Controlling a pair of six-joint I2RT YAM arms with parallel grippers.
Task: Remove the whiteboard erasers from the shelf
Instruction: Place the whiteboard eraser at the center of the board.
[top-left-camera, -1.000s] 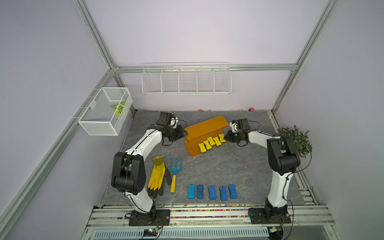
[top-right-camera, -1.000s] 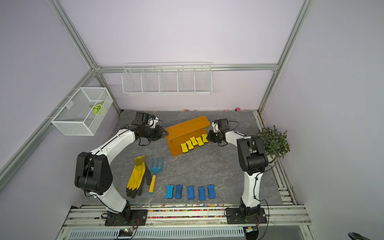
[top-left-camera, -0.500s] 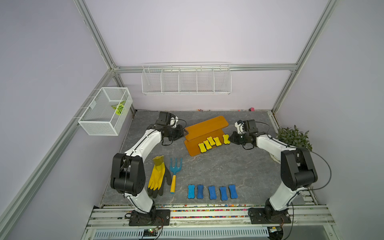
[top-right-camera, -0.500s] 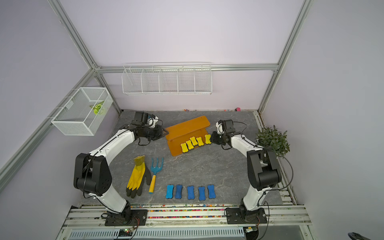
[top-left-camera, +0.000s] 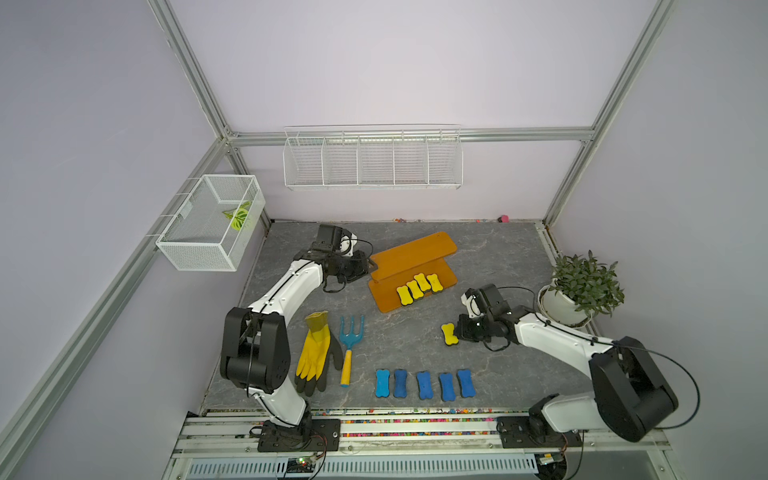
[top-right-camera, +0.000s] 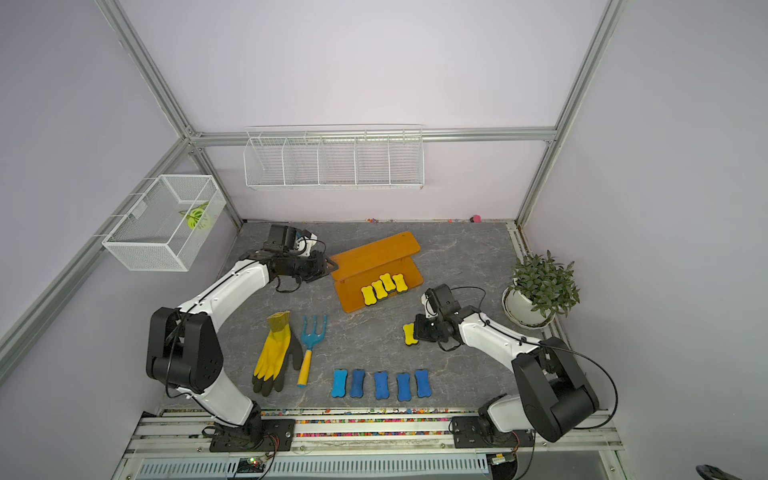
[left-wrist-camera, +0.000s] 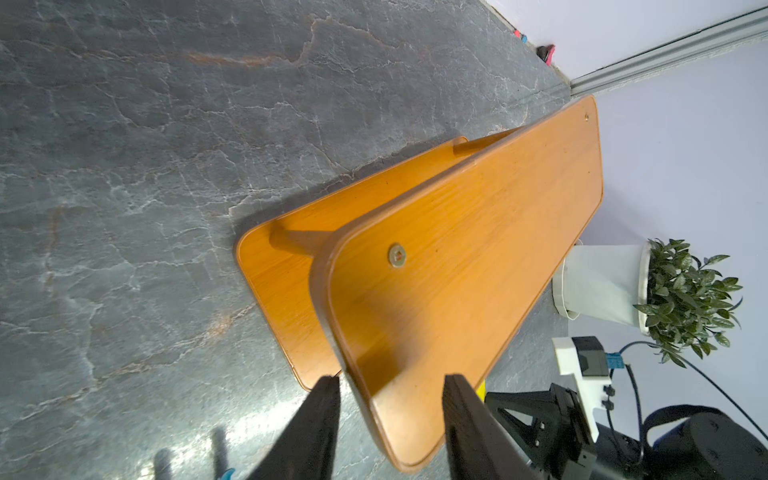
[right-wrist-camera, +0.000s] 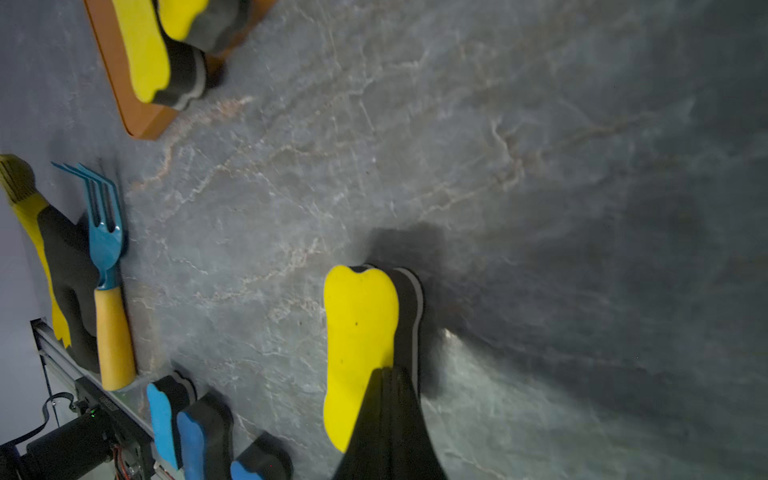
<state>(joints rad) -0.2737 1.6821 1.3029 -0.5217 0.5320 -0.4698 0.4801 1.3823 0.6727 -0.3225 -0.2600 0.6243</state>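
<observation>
The orange-brown shelf (top-left-camera: 411, 253) stands at the back middle of the table. Several yellow whiteboard erasers (top-left-camera: 419, 286) lie in a row on its lower board. Another yellow eraser (top-left-camera: 449, 333) is held just over the table, right of and in front of the shelf. My right gripper (top-left-camera: 457, 332) is at this eraser. In the right wrist view its fingers (right-wrist-camera: 388, 395) are pressed together and overlap the eraser (right-wrist-camera: 357, 332), with the eraser's edge pinched between them. My left gripper (left-wrist-camera: 390, 377) is open, its jaws on either side of the left end of the shelf's upper board (left-wrist-camera: 478, 232). Several blue erasers (top-left-camera: 424, 384) lie along the front.
A yellow and black glove (top-left-camera: 313, 353) and a blue hand rake (top-left-camera: 349, 340) lie front left. A potted plant (top-left-camera: 582, 291) stands at the right edge. A white wire rack (top-left-camera: 372, 158) hangs on the back wall. A mesh basket (top-left-camera: 212, 224) hangs on the left wall.
My right gripper has swung from the shelf's right end out to the table in front of it. One yellow eraser came off the shelf with it. The left arm has hardly moved.
</observation>
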